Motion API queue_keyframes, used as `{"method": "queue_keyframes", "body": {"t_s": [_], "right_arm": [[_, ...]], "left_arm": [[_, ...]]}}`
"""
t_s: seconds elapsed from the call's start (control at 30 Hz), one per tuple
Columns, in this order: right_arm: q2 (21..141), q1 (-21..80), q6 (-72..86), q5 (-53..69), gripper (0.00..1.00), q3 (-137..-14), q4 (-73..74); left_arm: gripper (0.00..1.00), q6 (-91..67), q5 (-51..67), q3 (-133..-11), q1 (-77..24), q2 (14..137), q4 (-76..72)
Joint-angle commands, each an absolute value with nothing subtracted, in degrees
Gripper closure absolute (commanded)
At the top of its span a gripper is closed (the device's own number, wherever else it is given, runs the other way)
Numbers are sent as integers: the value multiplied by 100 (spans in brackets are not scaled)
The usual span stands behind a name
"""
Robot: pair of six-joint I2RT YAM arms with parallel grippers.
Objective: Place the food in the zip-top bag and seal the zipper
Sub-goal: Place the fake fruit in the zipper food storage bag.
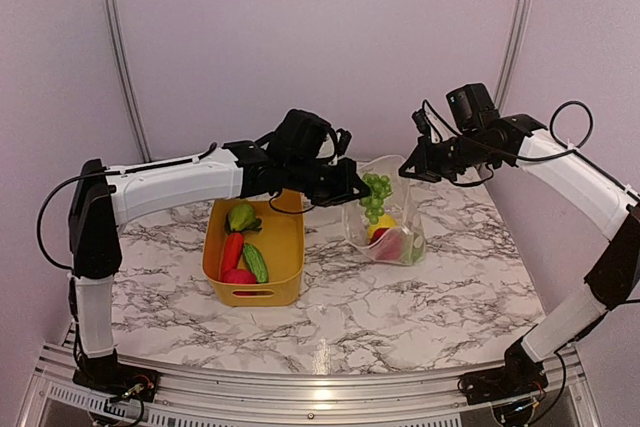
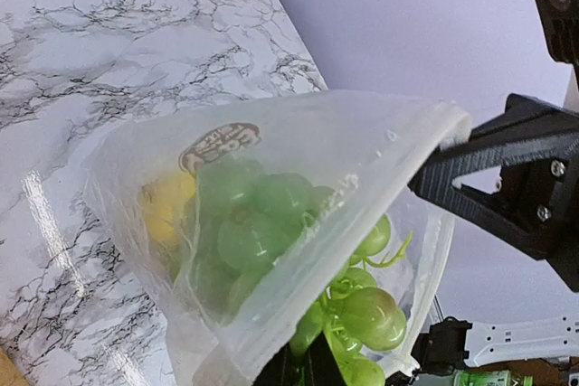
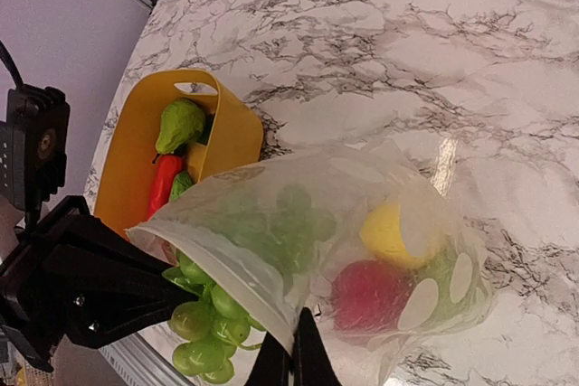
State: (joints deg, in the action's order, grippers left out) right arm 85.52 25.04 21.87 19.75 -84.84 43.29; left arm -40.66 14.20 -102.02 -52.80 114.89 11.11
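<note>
The clear dotted zip-top bag (image 1: 395, 232) stands on the marble table right of the bin, its mouth held up. My right gripper (image 1: 408, 172) (image 3: 291, 350) is shut on the bag's rim, pinching the zipper (image 3: 226, 268) strip. My left gripper (image 1: 358, 190) (image 2: 312, 359) is shut on the stem of the green grapes (image 1: 376, 197) (image 2: 362, 309). The bunch hangs in the bag's mouth, partly behind the plastic. Inside the bag lie a yellow lemon (image 3: 389, 232), a red apple (image 3: 371, 296) and something green.
The yellow bin (image 1: 255, 295) sits left of the bag. It holds a green fruit (image 1: 241, 216), a red carrot-like piece (image 1: 231, 250), a cucumber (image 1: 256, 262) and a red round piece (image 1: 238, 277). Pale walls enclose the table at the back and sides.
</note>
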Motion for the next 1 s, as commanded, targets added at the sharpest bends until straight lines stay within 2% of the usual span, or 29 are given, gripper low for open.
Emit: {"method": "queue_keyframes", "body": {"t_s": [0.0, 0.33, 0.43, 0.53, 0.6, 0.63, 0.8, 0.97], "right_arm": [[8516, 2575, 2364, 2177, 100, -8675, 4162], [8342, 2580, 2475, 2415, 100, -8429, 4089], [8323, 2583, 2436, 2424, 100, -8394, 4107], [8332, 2583, 2400, 2426, 100, -8409, 4124], [8341, 2582, 2401, 2405, 100, -8426, 4124], [8334, 2580, 2411, 2366, 100, -8428, 4127], [8268, 2584, 2511, 2229, 100, -8407, 4012], [8328, 2583, 2463, 2144, 100, -8420, 4044]], "left_arm": [[100, -4537, 517, -10912, -5304, 12066, 1782], [98, -5277, 51, -11474, -5311, 12799, 1634], [86, -5446, 245, -11708, -5309, 13082, 1506], [66, -5461, 444, -11911, -5313, 13178, 1410], [47, -5379, 495, -11922, -5317, 13097, 1343], [43, -5322, 493, -11904, -5317, 13024, 1345], [41, -5023, 523, -11451, -5326, 12469, 1195], [40, -4548, 1244, -10935, -5405, 11868, 571]]}}
